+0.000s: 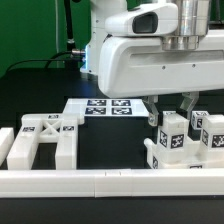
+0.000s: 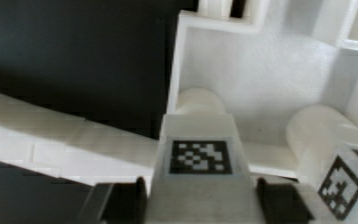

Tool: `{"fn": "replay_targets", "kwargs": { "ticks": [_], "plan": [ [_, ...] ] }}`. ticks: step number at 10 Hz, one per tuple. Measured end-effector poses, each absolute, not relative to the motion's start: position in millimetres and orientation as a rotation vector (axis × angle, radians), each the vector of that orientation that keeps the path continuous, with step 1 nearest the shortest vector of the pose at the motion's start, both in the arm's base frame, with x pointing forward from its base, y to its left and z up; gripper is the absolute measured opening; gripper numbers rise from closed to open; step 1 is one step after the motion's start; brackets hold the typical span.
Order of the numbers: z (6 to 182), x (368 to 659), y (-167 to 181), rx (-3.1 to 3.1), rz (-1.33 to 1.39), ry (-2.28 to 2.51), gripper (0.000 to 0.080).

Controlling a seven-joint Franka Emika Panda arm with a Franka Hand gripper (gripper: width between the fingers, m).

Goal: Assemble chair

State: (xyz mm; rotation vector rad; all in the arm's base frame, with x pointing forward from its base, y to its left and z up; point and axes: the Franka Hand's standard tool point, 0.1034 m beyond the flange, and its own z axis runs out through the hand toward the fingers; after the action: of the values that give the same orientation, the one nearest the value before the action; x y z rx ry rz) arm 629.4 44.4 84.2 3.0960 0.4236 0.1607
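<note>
My gripper (image 1: 175, 112) hangs over the chair parts on the exterior view's right. In the wrist view the gripper (image 2: 202, 208) has its dark fingers (image 2: 282, 205) pressed against both sides of a white square leg (image 2: 202, 130) with a tag on its face. That leg (image 1: 171, 138) stands among other tagged white chair parts (image 1: 212, 135). A second tagged part (image 2: 336, 150) lies close beside the held leg. An X-braced frame (image 1: 47, 137) lies apart on the exterior view's left.
The long low white border rail (image 1: 110, 181) runs along the front edge. The marker board (image 1: 108, 107) lies flat behind the parts. A white flat panel (image 2: 247, 60) shows beyond the leg in the wrist view, beside black table surface (image 2: 69, 50).
</note>
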Motion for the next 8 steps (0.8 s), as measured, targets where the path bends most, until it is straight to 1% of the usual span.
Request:
{"fn": "replay_targets", "kwargs": {
  "ticks": [2,6,8],
  "plan": [
    [84.1,629.3,44.5,3.125,0.162,0.219,0.0288],
    [83.8,629.0,50.7,3.119,0.157,-0.644,0.0288],
    [84.0,630.5,53.4,3.055,0.159,-0.976,0.0288]
  ]
}}
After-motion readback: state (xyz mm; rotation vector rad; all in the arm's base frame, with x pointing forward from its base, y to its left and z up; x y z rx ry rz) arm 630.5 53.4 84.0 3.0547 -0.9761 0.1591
